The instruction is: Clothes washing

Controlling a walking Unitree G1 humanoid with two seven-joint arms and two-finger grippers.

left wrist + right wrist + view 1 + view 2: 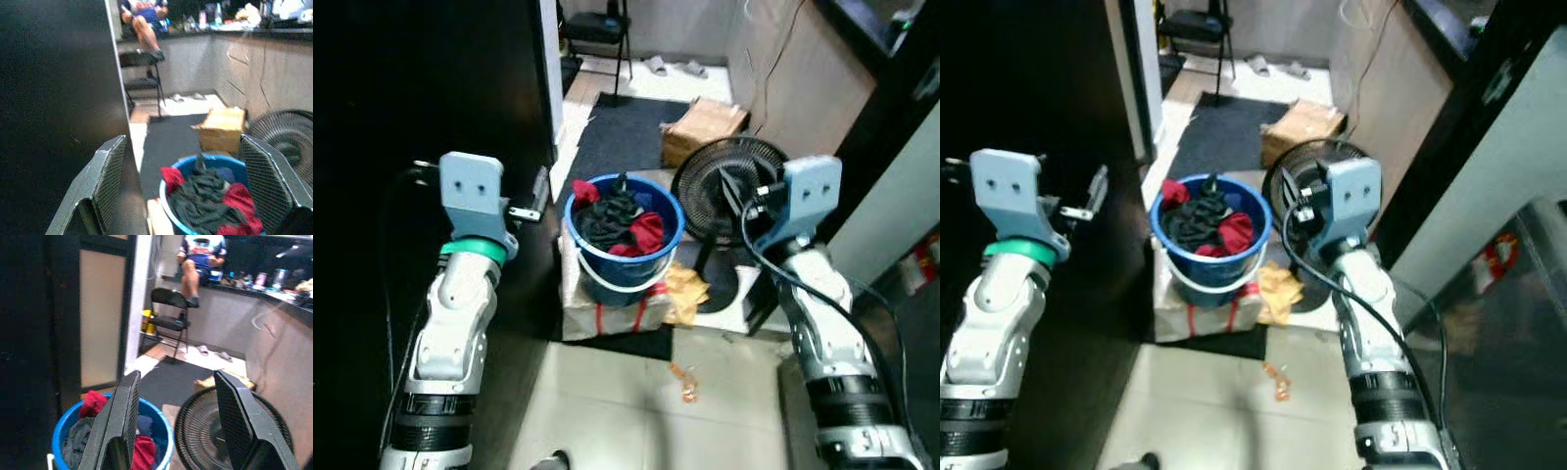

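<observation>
Both grippers, left gripper (195, 191) and right gripper (178, 423), hover wide open on either side of the blue bucket (625, 262) of clothes (619, 223); the floor fan (729, 191) just beside risks snagging the right arm.

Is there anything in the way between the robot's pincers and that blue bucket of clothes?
Nothing visible. The blue bucket of clothes sits open-topped on a box between the raised arms. The left pincer and right pincer both point toward it, fingers apart. A black fan stands beside the bucket, not between.

Silver segmented arms, pale-blue wrist housings with screws, green left collar – black cables, ribbed black cuffs
</observation>
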